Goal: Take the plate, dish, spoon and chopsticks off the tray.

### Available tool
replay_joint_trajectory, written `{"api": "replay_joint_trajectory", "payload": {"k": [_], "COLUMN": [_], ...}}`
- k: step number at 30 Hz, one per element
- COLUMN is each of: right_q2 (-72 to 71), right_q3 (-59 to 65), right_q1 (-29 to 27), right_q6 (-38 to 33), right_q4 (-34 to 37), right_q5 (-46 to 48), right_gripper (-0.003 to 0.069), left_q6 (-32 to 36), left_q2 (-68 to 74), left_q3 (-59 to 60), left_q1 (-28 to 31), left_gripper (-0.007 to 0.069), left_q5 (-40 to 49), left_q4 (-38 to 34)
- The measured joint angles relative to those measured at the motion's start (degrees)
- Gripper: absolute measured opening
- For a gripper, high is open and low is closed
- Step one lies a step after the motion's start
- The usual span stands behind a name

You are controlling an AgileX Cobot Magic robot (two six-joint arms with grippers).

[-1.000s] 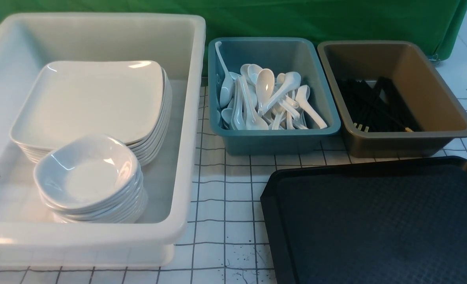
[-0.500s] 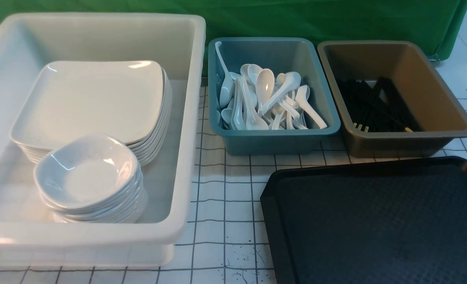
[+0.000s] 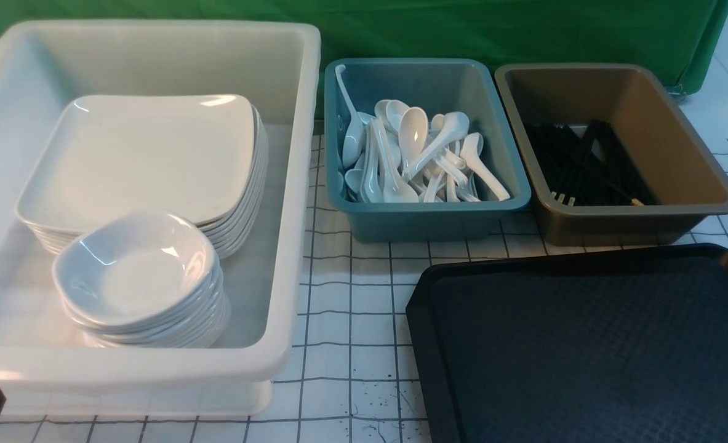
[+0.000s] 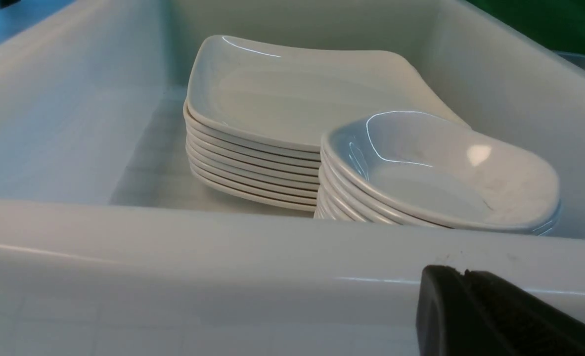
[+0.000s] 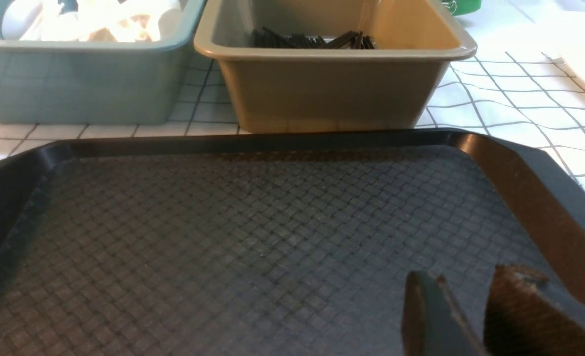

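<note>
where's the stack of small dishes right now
In the front view the stack of small dishes sits in the white tub on the robot's left, at its near side, just in front of the stack of square plates.

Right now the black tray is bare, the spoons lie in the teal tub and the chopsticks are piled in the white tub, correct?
Not quite. The chopsticks lie in the brown tub, as the front view shows. The tray is bare and the spoons lie in the teal tub.
</note>
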Motion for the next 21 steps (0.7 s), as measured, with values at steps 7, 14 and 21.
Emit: {"api": "replay_joint_trajectory", "payload": {"k": [7,14,21], "right_q2": [0.0,0.0,0.0], "right_q3": [0.0,0.0,0.0], "right_q1": [0.0,0.0,0.0], "right_q6": [0.0,0.0,0.0], "right_q4": [0.0,0.0,0.1], "right_q5": [0.0,0.0,0.0], "right_gripper": [0.024,0.024,0.024], "left_q6": [0.0,0.7,1.9], "left_q2": [0.0,0.0,0.0], "left_q3": [0.0,0.0,0.0], "left_q1": [0.0,0.0,0.0], "left_gripper": [0.005,0.0058,0.0064], "left_q5": [0.0,0.0,0.0], "left_q4": [0.0,0.0,0.0]}}
